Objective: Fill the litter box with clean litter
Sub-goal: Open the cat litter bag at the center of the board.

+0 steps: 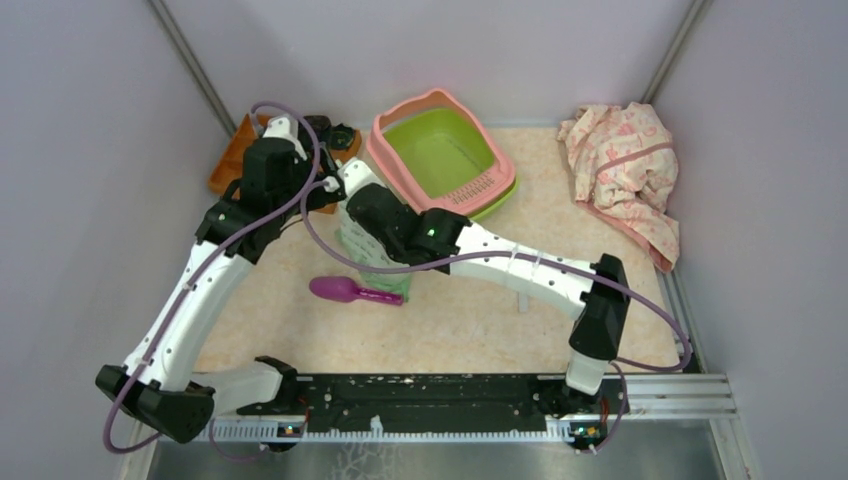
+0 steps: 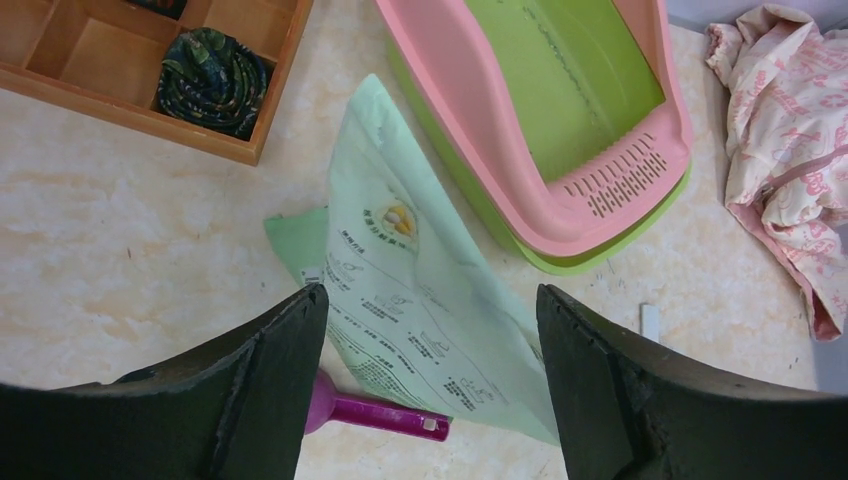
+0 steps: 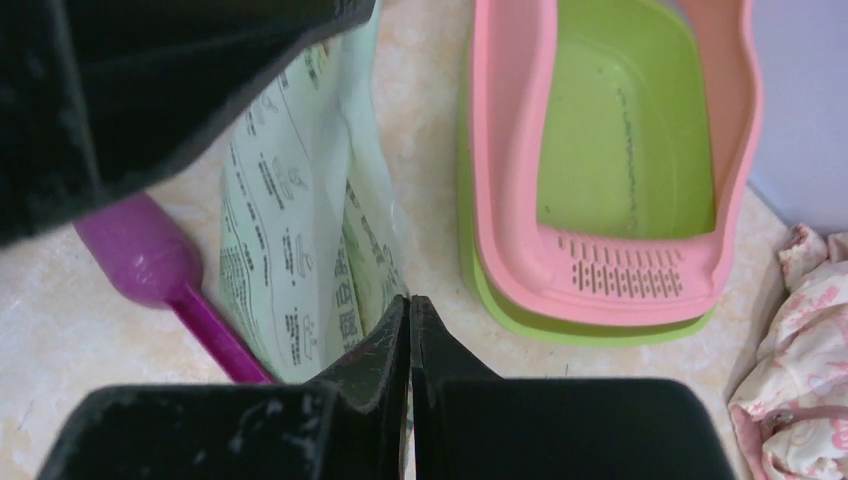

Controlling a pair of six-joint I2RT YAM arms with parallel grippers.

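Note:
The litter box, a lime green basin with a pink rim and a slotted grate, stands at the back centre and looks bare inside; it also shows in the left wrist view and the right wrist view. No litter granules show. A pale green printed bag stands just in front and left of it. My right gripper is shut on the bag's edge. My left gripper is open above the bag, not touching it. In the top view both grippers meet near the bag's top.
A purple scoop lies against the bag's near side. An orange-brown compartmented wooden tray sits at the back left with a dark bundle in it. A pink patterned cloth lies at the back right. A small white piece lies mid-table.

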